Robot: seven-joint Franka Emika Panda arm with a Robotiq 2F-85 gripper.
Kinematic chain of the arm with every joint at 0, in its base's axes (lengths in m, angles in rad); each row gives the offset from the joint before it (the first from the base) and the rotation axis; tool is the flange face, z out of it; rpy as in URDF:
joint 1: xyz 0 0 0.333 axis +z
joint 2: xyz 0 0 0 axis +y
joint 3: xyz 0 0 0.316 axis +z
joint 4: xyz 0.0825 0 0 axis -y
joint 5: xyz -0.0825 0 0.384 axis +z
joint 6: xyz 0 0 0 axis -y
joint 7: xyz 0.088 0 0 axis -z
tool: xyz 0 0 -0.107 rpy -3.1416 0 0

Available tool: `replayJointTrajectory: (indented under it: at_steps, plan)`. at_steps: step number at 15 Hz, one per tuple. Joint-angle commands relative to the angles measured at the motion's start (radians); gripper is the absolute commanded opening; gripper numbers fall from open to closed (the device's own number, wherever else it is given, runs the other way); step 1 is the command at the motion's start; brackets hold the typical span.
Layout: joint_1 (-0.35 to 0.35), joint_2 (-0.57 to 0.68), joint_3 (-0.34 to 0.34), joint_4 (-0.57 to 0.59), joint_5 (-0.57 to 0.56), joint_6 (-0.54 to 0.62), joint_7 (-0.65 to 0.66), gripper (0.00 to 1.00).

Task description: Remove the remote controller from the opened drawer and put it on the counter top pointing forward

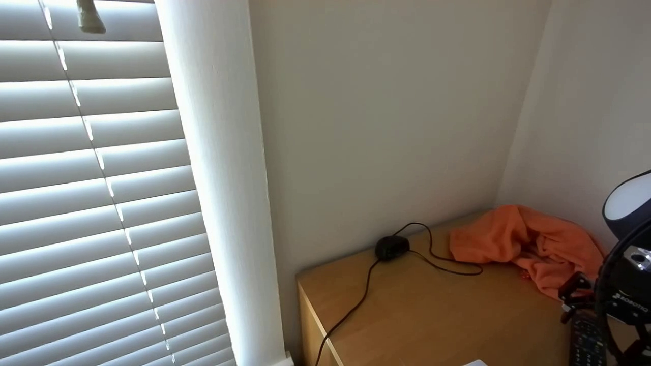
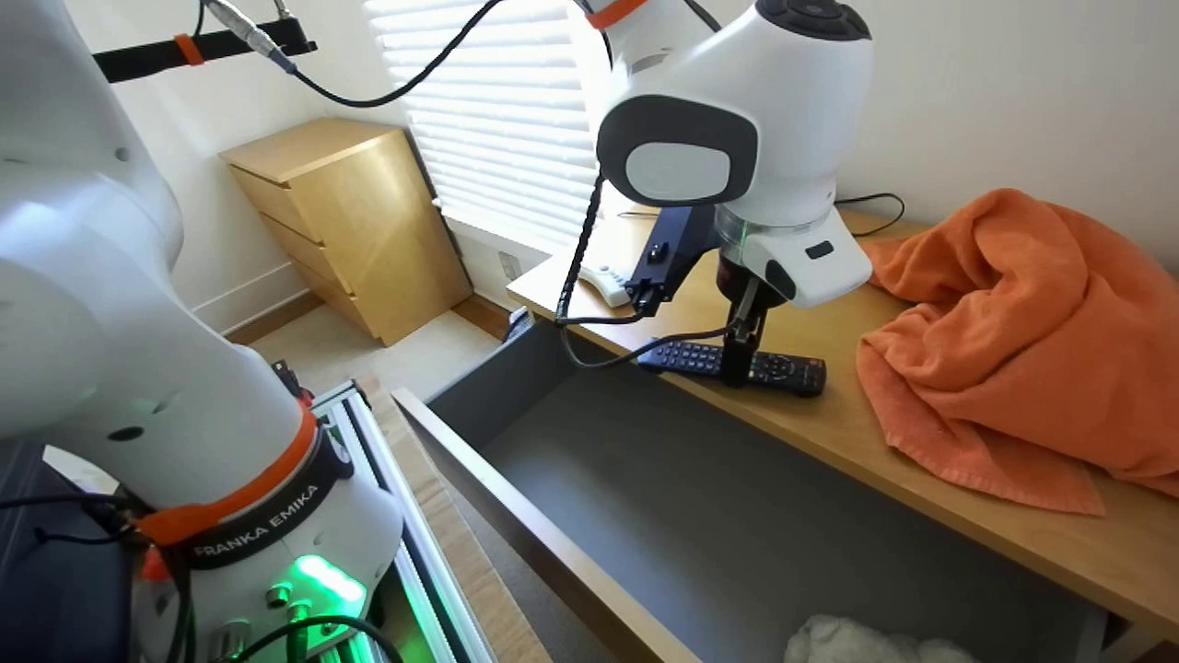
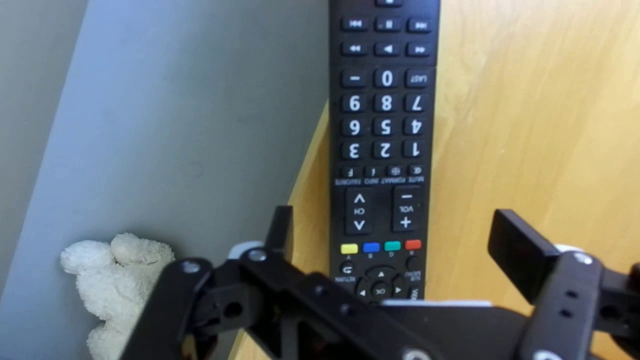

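- On the bench (image 2: 843,410), close to its front edge, lay a long black TV remote (image 3: 382,150), flat on the wood.
- Its side by the play buttons (image 3: 387,48) showed past that edge, with the grey drawer (image 2: 645,479) below.
- The jaws were spread wide around the remote. In the wrist view, one was on each side of it, and bare wood showed in both gaps.
- The big white robot arm (image 2: 797,120) bent over the bench. In both exterior views, the jaws were down right by the remote.
- The drawer stood open, and a fluffy white thing (image 3: 120,285) lay inside it.
- Near the remote, an orange towel (image 2: 1041,341) lay in a messy heap on the bench.
- Back by the wall (image 1: 386,127) sat a small round black thing (image 1: 391,247), with a thin cord (image 1: 327,335) that ran over the bench's side.
- A white gadget (image 2: 605,284) lay near the remote's other end, away from the towel.
- White blinds (image 2: 497,101) let in light, and a light wood chest of drawers (image 2: 378,230) stood on the floor (image 2: 442,341) close by.
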Motion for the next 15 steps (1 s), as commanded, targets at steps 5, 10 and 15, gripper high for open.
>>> replayJointTrajectory:
  at_steps: [5,10,15]
  plan:
    - [-0.014,0.039,0.034,-0.004,-0.023,0.035,0.004,0.67]
    - [-0.010,0.068,0.026,0.003,-0.068,0.057,0.027,0.30]
    - [-0.004,0.059,0.031,0.013,-0.115,0.042,0.027,0.30]
